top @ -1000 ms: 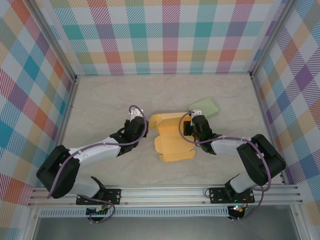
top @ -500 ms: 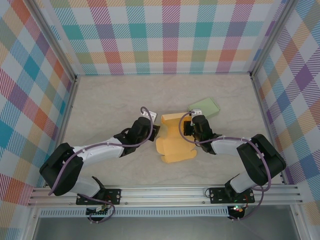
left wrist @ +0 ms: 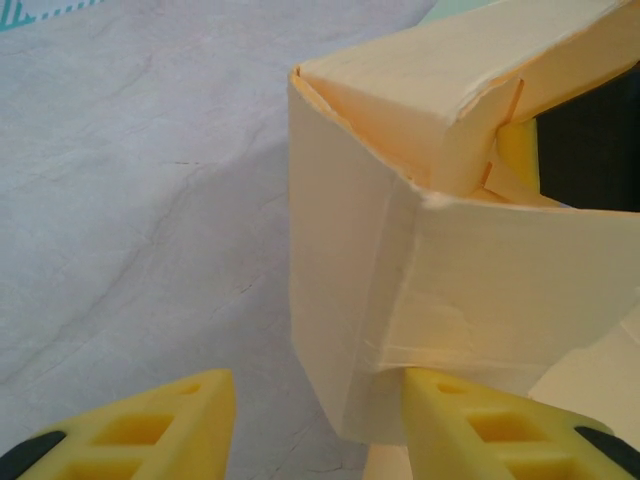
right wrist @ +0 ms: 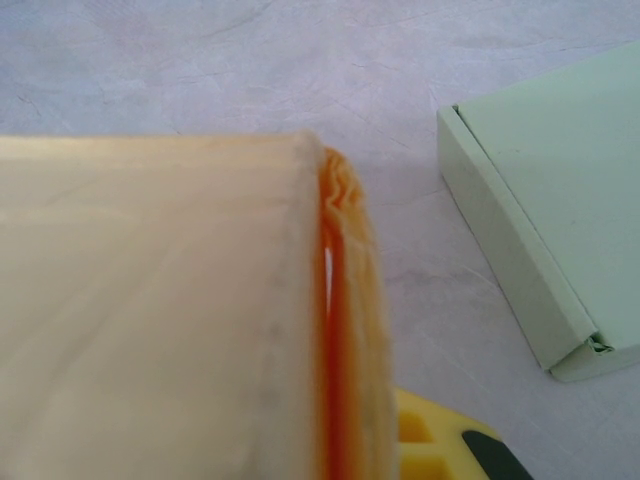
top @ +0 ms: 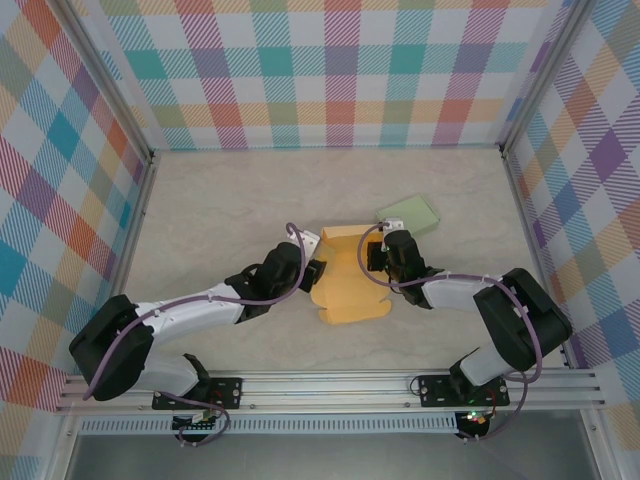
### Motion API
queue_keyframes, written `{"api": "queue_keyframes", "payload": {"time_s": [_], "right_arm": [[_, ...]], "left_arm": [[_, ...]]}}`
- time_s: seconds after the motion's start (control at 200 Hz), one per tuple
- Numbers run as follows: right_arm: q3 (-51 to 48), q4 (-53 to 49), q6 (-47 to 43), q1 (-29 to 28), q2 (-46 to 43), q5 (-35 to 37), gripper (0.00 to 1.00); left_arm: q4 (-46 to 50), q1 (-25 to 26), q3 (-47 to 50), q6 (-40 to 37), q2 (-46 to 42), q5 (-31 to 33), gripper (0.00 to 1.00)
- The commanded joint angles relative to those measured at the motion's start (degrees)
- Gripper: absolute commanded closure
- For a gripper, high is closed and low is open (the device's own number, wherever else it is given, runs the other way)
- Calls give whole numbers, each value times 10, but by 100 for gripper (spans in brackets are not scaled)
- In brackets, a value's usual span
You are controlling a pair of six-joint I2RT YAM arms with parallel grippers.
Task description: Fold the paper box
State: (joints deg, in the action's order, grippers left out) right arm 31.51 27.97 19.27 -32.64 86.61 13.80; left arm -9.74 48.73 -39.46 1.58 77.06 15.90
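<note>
The yellow paper box [top: 350, 285] lies partly folded at the table's middle, between my two grippers. My left gripper [top: 313, 270] is at its left side and stands open. In the left wrist view the box's upright left wall [left wrist: 345, 290] rises between the fingers. The right finger [left wrist: 490, 425] touches the paper flap, while the left finger [left wrist: 150, 425] is clear of it. My right gripper [top: 374, 258] is shut on the box's doubled right wall [right wrist: 330, 300]. One of its fingers [right wrist: 440, 440] shows behind the paper and the other is hidden.
A pale green closed box [top: 410, 214] lies just beyond the right gripper, close to the yellow box; it shows as the green box [right wrist: 540, 220] in the right wrist view. Checked walls enclose the table on three sides. Bare tabletop [top: 220, 200] lies at the far left.
My left gripper has moved right, up against the box's left side. The left flaps that lay flat now stand up, so the box looks narrower. The right gripper has kept its hold.
</note>
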Motion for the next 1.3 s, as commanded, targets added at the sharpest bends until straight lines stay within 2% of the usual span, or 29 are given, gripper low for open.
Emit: {"api": "queue_keyframes", "payload": {"time_s": [0.0,0.445,0.68,0.78,0.885,1.06,1.245,1.295], "right_arm": [[-5,9,9,-1,-8,-9,100],[-7,13,7,-1,-11,-13,100],[-7,13,8,-1,-9,-20,100],[-8,14,14,-1,-8,-28,100],[-9,13,27,-5,-8,-34,100],[6,-7,62,-22,-3,-39,100],[23,-36,93,-53,-12,-14,100],[26,-42,109,-55,-16,-15,100]], "left_arm": [[16,4,0,-20,-7,0,52],[-99,7,-53,-97,86,50,55],[-168,15,-61,-106,124,119,71],[-186,24,-72,-111,150,180,85],[-205,38,-86,-118,177,250,92],[-237,57,-105,-119,215,331,95],[-248,59,-121,-73,239,445,96],[-251,58,-126,-59,248,493,96]]}}
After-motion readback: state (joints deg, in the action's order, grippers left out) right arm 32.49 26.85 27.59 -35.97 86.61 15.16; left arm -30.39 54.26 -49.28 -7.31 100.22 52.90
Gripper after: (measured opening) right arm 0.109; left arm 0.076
